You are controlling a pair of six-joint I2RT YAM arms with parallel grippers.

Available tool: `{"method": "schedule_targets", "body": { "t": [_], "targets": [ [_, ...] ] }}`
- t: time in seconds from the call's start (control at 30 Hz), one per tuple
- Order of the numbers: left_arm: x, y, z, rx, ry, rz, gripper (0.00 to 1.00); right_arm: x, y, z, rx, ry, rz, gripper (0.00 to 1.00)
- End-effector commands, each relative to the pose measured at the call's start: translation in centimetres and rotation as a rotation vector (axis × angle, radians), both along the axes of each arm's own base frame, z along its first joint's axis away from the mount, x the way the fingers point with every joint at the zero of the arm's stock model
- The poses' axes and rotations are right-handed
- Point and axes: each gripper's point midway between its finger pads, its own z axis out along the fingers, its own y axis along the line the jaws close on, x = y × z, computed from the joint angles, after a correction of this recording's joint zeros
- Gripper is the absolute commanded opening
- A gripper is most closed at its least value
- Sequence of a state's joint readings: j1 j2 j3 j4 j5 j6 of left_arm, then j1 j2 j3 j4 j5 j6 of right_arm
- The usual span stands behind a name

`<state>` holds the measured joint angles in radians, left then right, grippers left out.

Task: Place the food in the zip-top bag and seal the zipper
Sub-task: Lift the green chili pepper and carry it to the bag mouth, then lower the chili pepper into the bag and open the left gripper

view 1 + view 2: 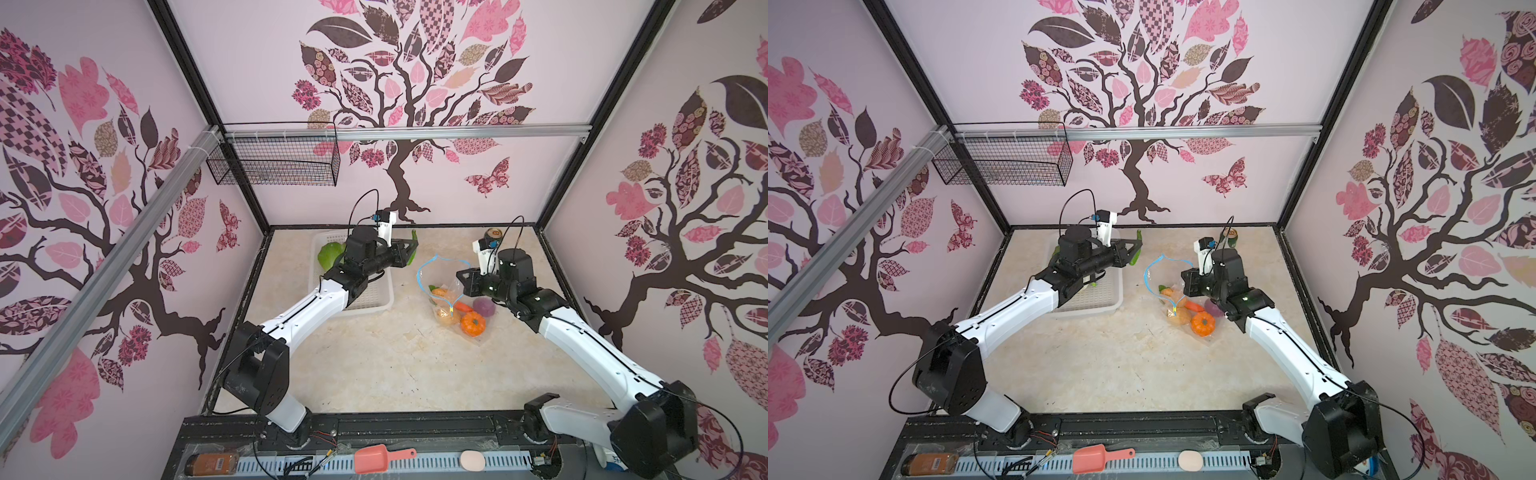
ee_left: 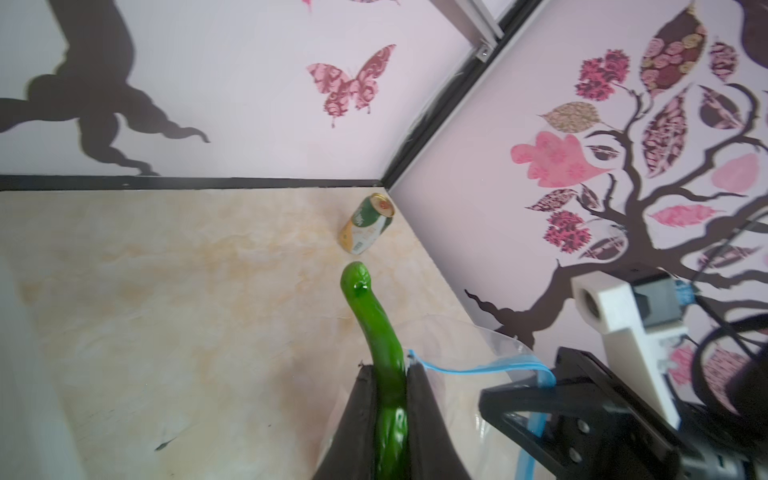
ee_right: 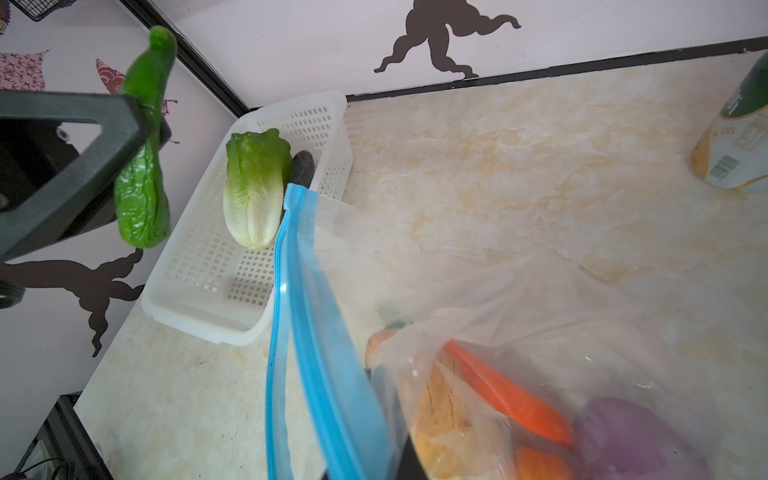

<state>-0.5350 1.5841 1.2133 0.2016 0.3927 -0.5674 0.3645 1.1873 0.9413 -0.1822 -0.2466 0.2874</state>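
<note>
In both top views the left pincer hung just right of the white perforated plastic basket, but its grip was small there. The left wrist view showed it clearly: both fingers pressed together on the lower part of a long green bumpy toy vegetable, whose thin end pointed away toward the green-white drink can near the back corner. Only the right wrist view looked into the basket, where a green-white napa cabbage lay beside a dark eggplant. The right pincer was closed tight on the mouth edge of the clear plastic zip-top bag. The bag lay on the marble-pattern counter, right of the basket, with the light-blue zip strip lifted and parted in an open loop. Inside the bag the top views showed a small orange pumpkin, a purple onion and an orange carrot.
</note>
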Motion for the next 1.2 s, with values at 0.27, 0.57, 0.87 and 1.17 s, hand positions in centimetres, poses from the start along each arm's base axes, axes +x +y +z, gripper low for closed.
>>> {"method": "schedule_targets", "body": {
  "t": [0.27,0.57,0.87,1.17],
  "targets": [
    [-6.2,-6.2,0.0,-0.041,-0.129,-0.3,0.13,0.1,0.0,0.5,0.006,-0.015,-0.008,0.0],
    [-8.2,-8.0,-5.3,0.104,-0.069,-0.285,0.13,0.1,-0.4,0.7,0.003,-0.024,-0.028,0.0],
    [-6.6,-8.0,-8.5,0.187,0.027,-0.206,0.12,0.0,-0.2,0.8,0.006,-0.031,-0.015,0.0],
    [-2.9,-8.6,-9.2,0.263,0.135,-0.078,0.13,-0.4,0.5,0.8,0.023,-0.031,0.032,0.0]
  ]
}}
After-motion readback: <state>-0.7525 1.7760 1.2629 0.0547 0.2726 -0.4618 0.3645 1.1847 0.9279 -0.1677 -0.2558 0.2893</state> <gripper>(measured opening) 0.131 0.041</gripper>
